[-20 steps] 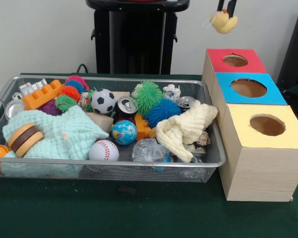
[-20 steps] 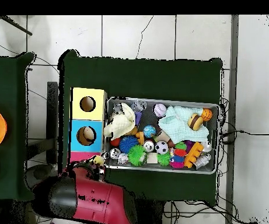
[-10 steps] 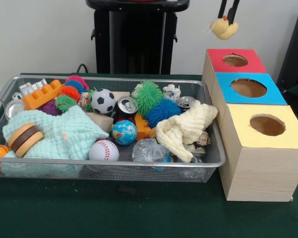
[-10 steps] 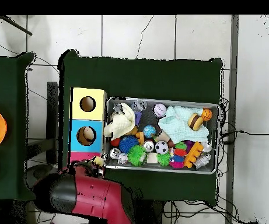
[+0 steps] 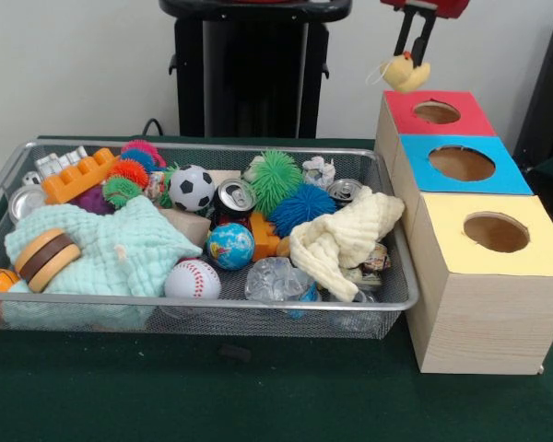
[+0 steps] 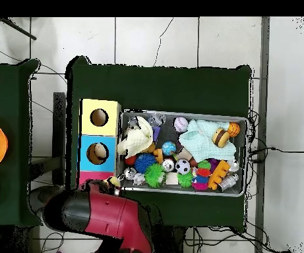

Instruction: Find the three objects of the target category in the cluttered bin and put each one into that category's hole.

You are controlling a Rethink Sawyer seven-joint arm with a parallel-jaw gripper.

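Note:
My gripper (image 5: 408, 63) hangs at the upper right of the front view, shut on a small yellow duck toy (image 5: 404, 74) with a thin tag dangling from it. The duck floats just left of and above the red-topped box (image 5: 438, 112) and its round hole (image 5: 437, 112). Beside that box stand a blue-topped box (image 5: 461, 164) and a yellow-topped box (image 5: 493, 233), each with a hole. In the overhead view the duck (image 6: 113, 182) shows at the arm's tip, over the red box's edge (image 6: 88, 176). The wire bin (image 5: 9, 184) holds balls, spiky toys, cans and cloths.
In the bin lie a soccer ball (image 5: 192, 187), a globe ball (image 5: 230, 245), a baseball (image 5: 192, 279), a mint cloth (image 5: 120, 249), a cream cloth (image 5: 343, 241) and orange bricks (image 5: 78, 175). The red arm (image 6: 108, 221) covers the table edge by the red box.
The gripper with the duck has lowered and shifted slightly left, closer to the red box. The arm in the overhead view has swung a little. The bin's contents have not moved.

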